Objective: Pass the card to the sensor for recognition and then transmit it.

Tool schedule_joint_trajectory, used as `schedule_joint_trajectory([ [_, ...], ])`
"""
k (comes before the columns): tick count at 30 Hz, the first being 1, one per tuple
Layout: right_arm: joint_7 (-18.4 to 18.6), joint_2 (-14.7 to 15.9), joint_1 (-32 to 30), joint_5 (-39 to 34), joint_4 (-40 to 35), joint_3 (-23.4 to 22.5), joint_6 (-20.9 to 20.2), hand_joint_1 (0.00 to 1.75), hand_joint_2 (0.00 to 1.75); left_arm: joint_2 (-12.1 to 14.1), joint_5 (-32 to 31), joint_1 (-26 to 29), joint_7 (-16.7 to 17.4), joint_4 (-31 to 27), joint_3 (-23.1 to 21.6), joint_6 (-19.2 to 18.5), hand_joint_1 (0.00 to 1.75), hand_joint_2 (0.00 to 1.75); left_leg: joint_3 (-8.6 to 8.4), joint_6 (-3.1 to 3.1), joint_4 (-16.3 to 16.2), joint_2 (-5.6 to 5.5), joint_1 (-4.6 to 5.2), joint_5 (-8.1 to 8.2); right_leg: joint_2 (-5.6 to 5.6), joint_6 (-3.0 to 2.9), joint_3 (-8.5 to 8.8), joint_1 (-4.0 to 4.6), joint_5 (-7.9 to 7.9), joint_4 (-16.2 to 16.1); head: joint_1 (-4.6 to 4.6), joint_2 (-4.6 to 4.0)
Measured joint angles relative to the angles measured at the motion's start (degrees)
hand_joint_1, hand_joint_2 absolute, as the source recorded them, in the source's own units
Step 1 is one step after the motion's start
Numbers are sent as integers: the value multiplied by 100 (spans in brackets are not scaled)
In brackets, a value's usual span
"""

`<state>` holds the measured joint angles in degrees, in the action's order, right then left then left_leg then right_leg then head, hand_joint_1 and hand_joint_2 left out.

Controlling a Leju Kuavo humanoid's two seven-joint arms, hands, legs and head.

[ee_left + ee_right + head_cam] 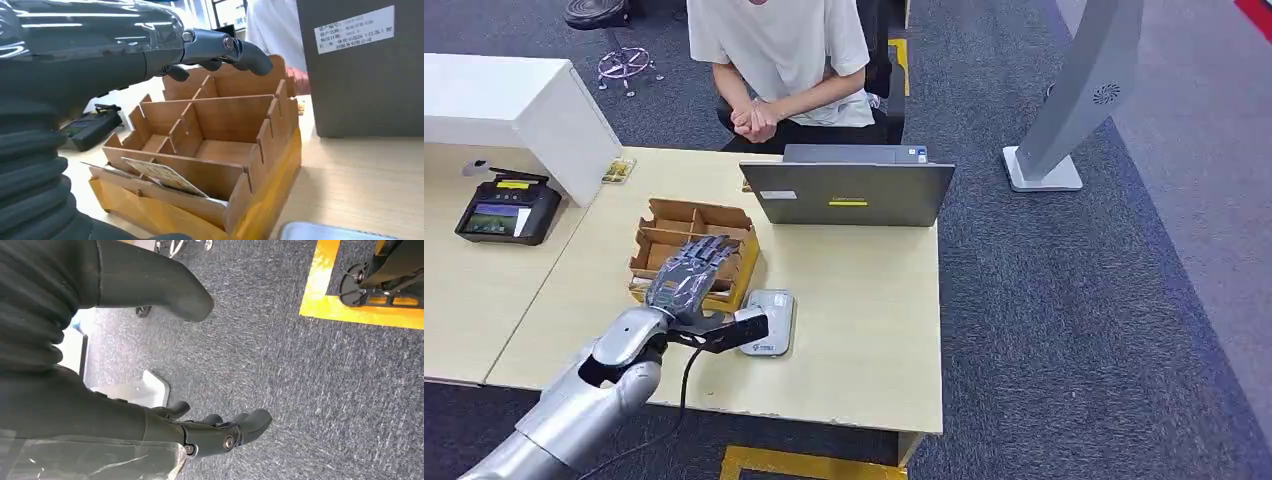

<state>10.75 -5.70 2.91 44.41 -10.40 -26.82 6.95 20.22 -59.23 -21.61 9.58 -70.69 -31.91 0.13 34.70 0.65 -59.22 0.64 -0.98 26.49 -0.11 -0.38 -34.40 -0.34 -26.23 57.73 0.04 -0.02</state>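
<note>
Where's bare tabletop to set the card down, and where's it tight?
Free: the table right of the sensor, from the laptop to the near edge; also between the handheld controller and the wooden organizer. Crowded: where the left hand hovers over the organizer beside the sensor.

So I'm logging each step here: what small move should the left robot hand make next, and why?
Probably lower the left robot hand toward the card and close its fingers on it. The hand hovers open over the cardboard box, holding nothing, and the card leans in the box's near slot, not yet picked up. The sensor lies on the table beside the box.
</note>
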Motion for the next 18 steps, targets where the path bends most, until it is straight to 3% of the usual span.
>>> schedule_joint_trajectory([
  [18,-4,0,0,72,0,-74,9,0,175,-2,-216,65,148,0,35,94,0,175,0,0,0,0,0,0,0,0,0,0,0,0,0,0],
])
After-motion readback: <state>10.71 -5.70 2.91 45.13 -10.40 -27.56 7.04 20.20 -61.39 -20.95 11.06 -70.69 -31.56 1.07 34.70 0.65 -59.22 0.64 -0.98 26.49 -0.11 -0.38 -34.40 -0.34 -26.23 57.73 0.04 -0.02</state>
